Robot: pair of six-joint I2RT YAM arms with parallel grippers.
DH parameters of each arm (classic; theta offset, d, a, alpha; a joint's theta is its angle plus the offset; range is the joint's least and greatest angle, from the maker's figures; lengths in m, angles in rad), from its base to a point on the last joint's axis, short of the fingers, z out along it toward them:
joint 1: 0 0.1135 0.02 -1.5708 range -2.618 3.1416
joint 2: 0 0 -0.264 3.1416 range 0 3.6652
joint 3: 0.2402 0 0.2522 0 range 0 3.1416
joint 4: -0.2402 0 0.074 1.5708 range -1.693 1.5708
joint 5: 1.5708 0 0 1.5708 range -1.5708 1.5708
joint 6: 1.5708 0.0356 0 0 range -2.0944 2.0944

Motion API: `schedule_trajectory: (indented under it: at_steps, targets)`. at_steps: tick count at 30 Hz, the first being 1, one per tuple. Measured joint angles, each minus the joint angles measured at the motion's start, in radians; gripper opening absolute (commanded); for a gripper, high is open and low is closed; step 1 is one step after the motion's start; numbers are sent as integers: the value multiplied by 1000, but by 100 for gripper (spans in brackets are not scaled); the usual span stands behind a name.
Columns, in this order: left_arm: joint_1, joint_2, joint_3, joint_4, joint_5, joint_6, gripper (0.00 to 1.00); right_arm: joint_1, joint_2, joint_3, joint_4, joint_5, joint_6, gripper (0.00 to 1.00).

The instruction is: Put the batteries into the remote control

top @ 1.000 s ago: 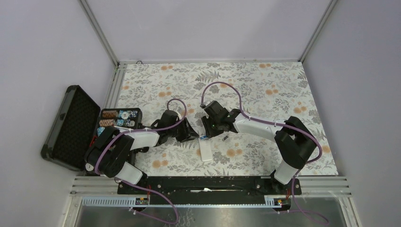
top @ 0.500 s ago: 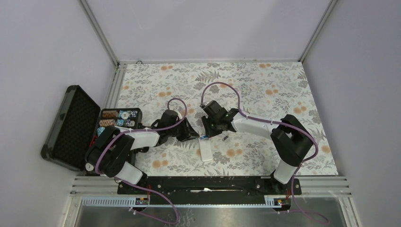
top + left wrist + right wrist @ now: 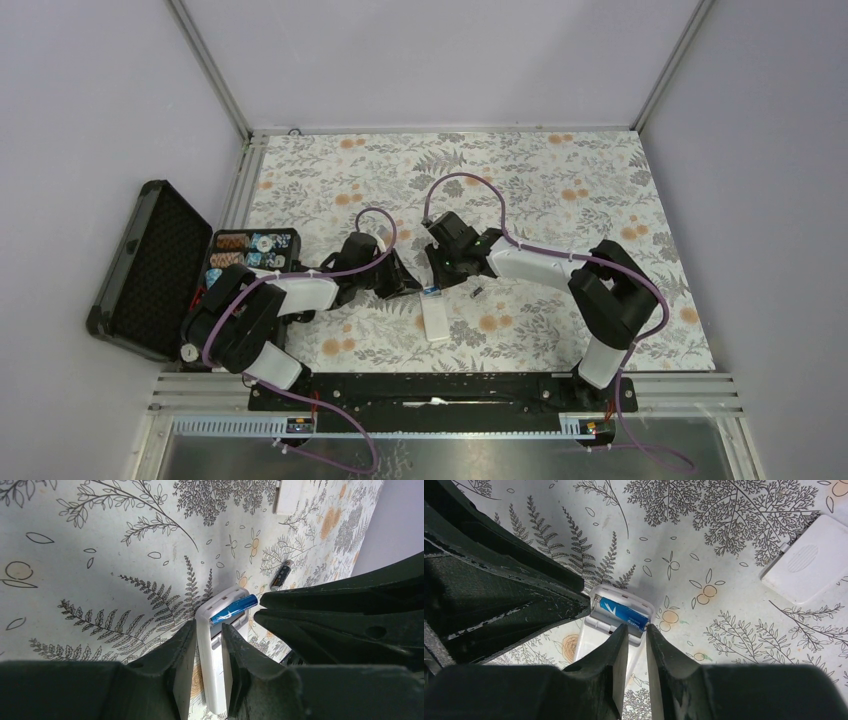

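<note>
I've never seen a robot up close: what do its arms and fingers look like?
Both the left arm and right arm have white shells between chunky black joints. A purple cable loops along each. The fingers are matte black, tapered wedges, slightly scuffed.

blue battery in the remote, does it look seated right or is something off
The blue battery lies slanted across the open bay at the end of the remote, apparently not pressed in. The other battery lies loose nearby.
</note>
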Motion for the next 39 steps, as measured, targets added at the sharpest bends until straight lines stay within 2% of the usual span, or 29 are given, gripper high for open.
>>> schedule_trajectory:
  at_steps: [23, 39]
  targets:
    - [-11, 19, 0, 2, 7, -4, 23, -1, 20, 7, 0, -26, 0, 21]
    - [-11, 19, 0, -3, 6, 0, 12, -9, 38, 15, -1, -60, -1, 18]
